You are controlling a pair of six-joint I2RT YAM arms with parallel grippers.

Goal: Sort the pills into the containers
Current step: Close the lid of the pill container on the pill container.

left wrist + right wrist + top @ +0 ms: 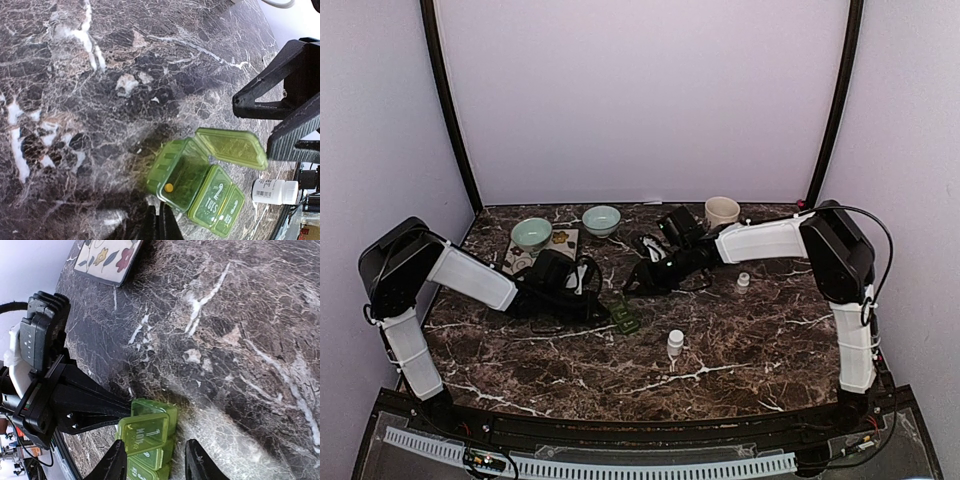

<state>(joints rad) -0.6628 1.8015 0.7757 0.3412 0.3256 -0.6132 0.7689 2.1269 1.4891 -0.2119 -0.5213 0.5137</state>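
Top external view. Q: Where does the pill box (pixel 625 316) lie?
A: Near the middle of the worktop (pixel 760 340), slightly toward its left edge, with both arms reaching in to it. The left gripper (pixel 604 309) is just beside it. The right gripper (pixel 636 286) is just beyond it, toward the far edge. A white bottle (pixel 675 343) stands apart, nearer the near edge.

Left wrist view. Q: What do the compartments hold?
A: The end compartment has its lid thrown back, and one yellow pill (pixel 169 187) lies on its floor. The neighbouring lids, one marked TUES, are down, so their contents are hidden. The left gripper's fingers are pressed together with nothing seen between them. Their tips sit at the open end of the box, but contact cannot be judged.

Right wrist view. Q: Which step is in hand?
A: The right gripper's fingers are spread partway and empty, and the box shows beyond the gap between them. Judged from this, the first pill is placed. The next move probably calls for shutting that lid or lifting the next one. Either is a small hinged flap that needs a fine fingertip push while the box is kept from sliding.
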